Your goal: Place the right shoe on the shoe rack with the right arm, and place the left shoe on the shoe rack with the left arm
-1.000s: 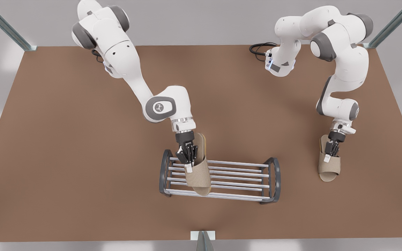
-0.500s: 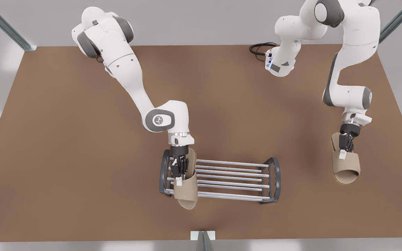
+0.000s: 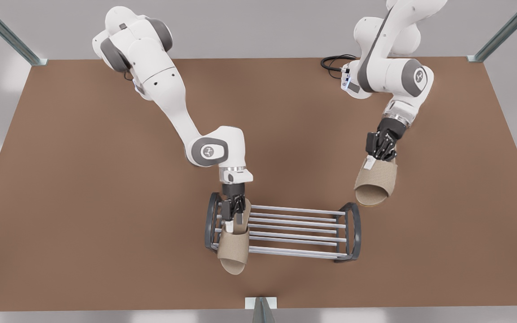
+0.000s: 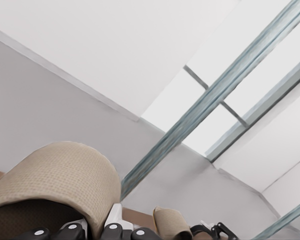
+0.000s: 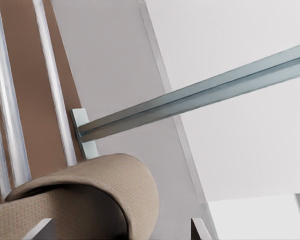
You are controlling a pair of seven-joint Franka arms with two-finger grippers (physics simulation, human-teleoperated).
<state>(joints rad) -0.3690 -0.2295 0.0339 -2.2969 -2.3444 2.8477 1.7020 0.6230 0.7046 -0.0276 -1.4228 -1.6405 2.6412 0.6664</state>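
Since 1 s ago, the left gripper [image 3: 377, 154] has lifted the left shoe [image 3: 375, 184] off the surface [image 3: 83, 179] and swung it toward the shoe rack [image 3: 294, 229], while the right gripper [image 3: 234, 215] has lowered the right shoe [image 3: 234, 249] onto the rack's end. The left gripper is clamped on its shoe; the right gripper is open. From the left gripper, the rack's free bars lie forward, nearer the camera; the shoe's long axis runs across them.
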